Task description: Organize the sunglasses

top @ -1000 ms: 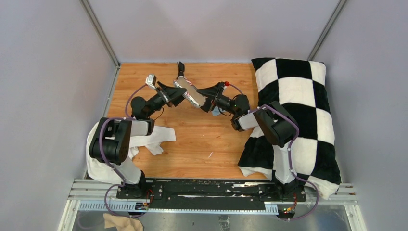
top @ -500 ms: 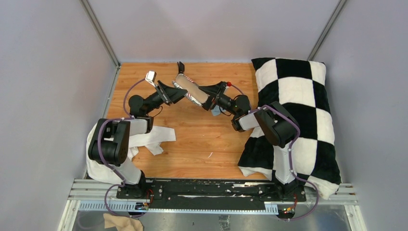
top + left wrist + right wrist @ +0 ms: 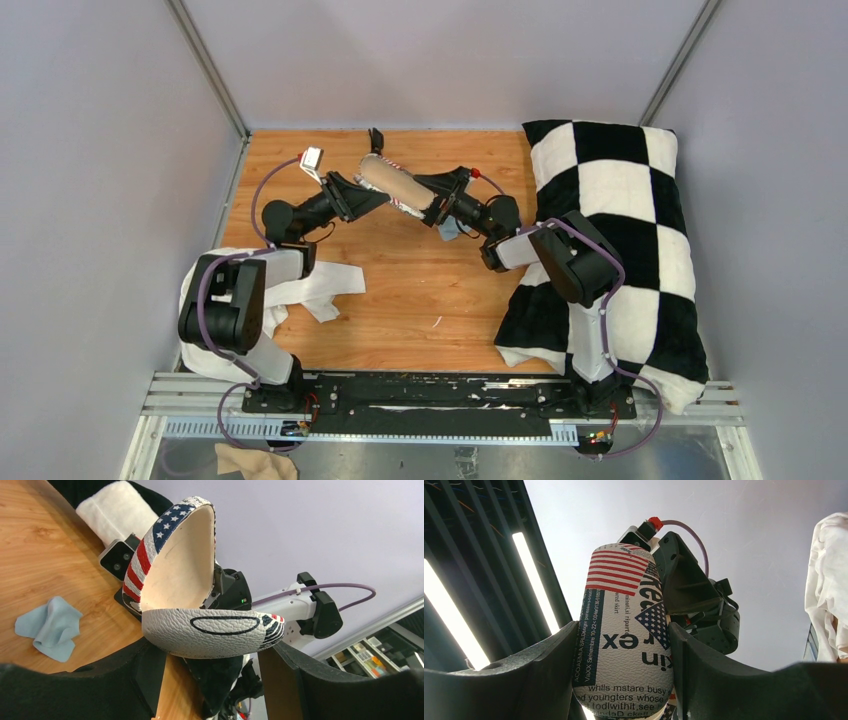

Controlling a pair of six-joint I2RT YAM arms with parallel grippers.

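Change: I'm opening the glasses case (image 3: pixel 392 186) wider | left gripper (image 3: pixel 362 194) and right gripper (image 3: pixel 432 193) both clamping it, lid open, empty | sunglasses (image 3: pixel 376 137) lying outside, not yet cased.

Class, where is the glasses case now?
Top view: the case is gripped between the left gripper and right gripper above the far middle of the table, near the blue cloth.

Checkered pillow (image 3: pixel 610 195) right; white towel (image 3: pixel 325 285) left; blue cloth (image 3: pixel 49 627) on wooden table (image 3: pixel 420 290); flag-print case (image 3: pixel 180 580) open.
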